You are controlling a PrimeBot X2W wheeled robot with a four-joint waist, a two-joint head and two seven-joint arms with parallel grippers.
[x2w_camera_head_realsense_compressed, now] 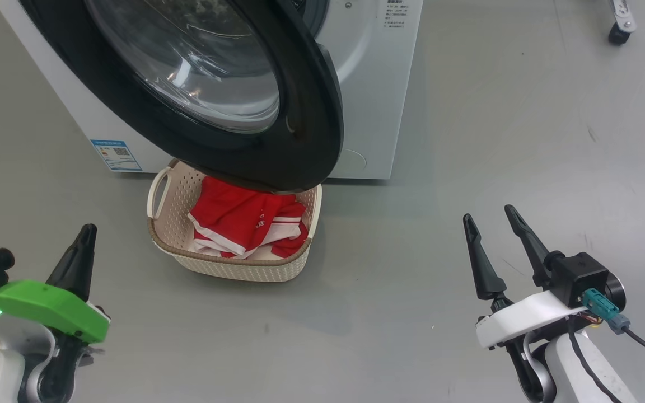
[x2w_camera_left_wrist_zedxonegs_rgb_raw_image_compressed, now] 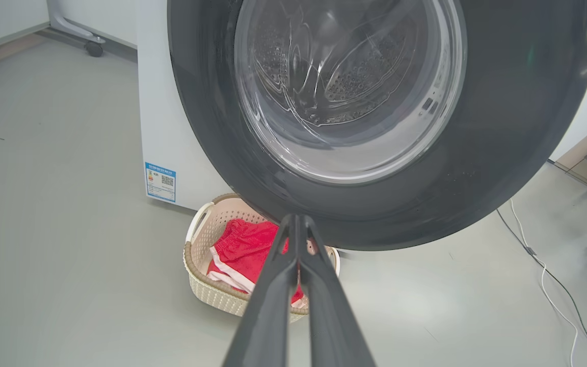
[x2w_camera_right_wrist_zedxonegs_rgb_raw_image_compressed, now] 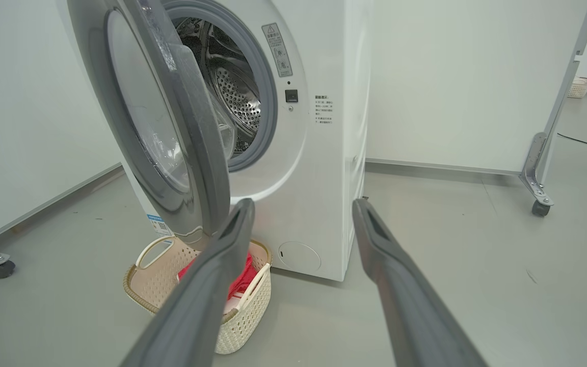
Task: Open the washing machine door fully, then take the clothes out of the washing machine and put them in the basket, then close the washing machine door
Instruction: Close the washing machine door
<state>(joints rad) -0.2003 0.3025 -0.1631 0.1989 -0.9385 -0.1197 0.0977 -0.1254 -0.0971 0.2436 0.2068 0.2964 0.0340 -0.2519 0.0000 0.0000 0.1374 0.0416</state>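
The white washing machine (x2w_camera_head_realsense_compressed: 378,84) stands at the top of the head view. The washing machine door (x2w_camera_head_realsense_compressed: 311,112), black-rimmed with a glass bowl, hangs partly swung out over the basket (x2w_camera_head_realsense_compressed: 227,268). In the right wrist view the door (x2w_camera_right_wrist_zedxonegs_rgb_raw_image_compressed: 191,153) stands ajar and the steel drum (x2w_camera_right_wrist_zedxonegs_rgb_raw_image_compressed: 232,92) shows behind it. The clothes (x2w_camera_head_realsense_compressed: 233,215), red with white trim, lie in the cream basket on the floor. My left gripper (x2w_camera_head_realsense_compressed: 87,229) is shut and holds nothing, low at the left; its joined tips (x2w_camera_left_wrist_zedxonegs_rgb_raw_image_compressed: 296,219) point at the door's lower rim. My right gripper (x2w_camera_head_realsense_compressed: 489,214) stands open and empty to the right (x2w_camera_right_wrist_zedxonegs_rgb_raw_image_compressed: 303,204).
A caster of a wheeled frame (x2w_camera_head_realsense_compressed: 619,25) stands on the grey floor at the far right. White cables (x2w_camera_left_wrist_zedxonegs_rgb_raw_image_compressed: 543,265) trail across the floor right of the machine. A second small basket (x2w_camera_right_wrist_zedxonegs_rgb_raw_image_compressed: 576,86) sits far off by the wall. A blue sticker (x2w_camera_head_realsense_compressed: 115,154) marks the machine's lower corner.
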